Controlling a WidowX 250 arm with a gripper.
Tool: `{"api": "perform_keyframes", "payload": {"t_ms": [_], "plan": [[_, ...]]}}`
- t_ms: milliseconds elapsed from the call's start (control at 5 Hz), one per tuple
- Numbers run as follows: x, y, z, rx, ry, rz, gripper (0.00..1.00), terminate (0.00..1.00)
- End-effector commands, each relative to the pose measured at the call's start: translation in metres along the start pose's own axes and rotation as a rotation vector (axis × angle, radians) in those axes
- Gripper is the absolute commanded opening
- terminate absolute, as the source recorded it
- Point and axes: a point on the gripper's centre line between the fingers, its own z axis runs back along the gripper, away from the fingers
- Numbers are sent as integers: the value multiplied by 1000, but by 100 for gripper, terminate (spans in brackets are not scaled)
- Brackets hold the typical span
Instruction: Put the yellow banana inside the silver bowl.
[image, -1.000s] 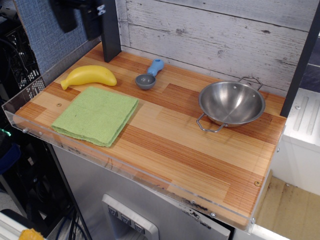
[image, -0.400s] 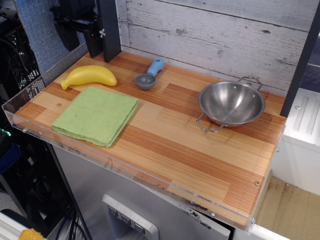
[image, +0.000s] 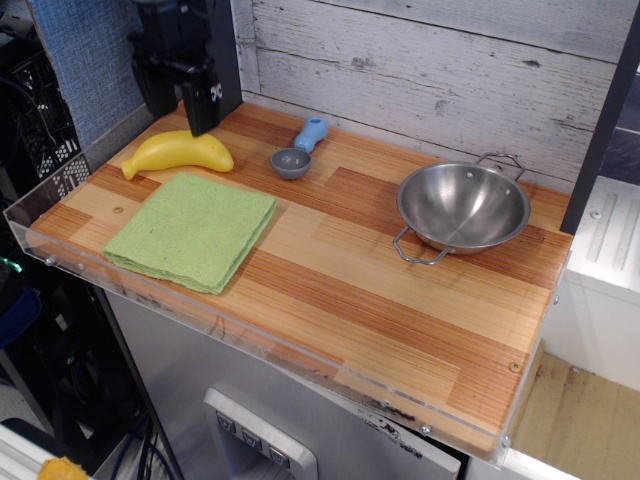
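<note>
The yellow banana (image: 178, 152) lies on the wooden table at the back left, just behind a green cloth. The silver bowl (image: 463, 205) stands upright and empty at the right side of the table, with its wire loop handles at front left and back right. My black gripper (image: 178, 105) hangs over the back left corner, directly above the banana and slightly behind it. Its two fingers stand apart with nothing between them, and they do not touch the banana. The bowl is far to the gripper's right.
A folded green cloth (image: 190, 230) lies in front of the banana. A small grey scoop with a blue handle (image: 298, 152) sits between banana and bowl. A black post (image: 222, 60) stands right behind the gripper. A clear acrylic rim (image: 60, 205) lines the table's left and front edges.
My gripper has come down and to the right, from the upper left corner to just above the banana. The banana, scoop, cloth and bowl have not moved.
</note>
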Motion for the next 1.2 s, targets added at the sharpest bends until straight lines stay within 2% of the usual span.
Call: {"api": "perform_keyframes", "payload": {"t_ms": [0, 200, 600, 800, 1000], "plan": [[-5, 19, 4, -46, -60, -33, 100, 0], [-9, 27, -5, -64, -65, -17, 100, 0], [-11, 24, -25, -75, -28, -12, 100, 0], [-12, 17, -24, -68, -36, -11, 0, 0], [-12, 9, -6, -30, -73, -9, 0, 0]]}}
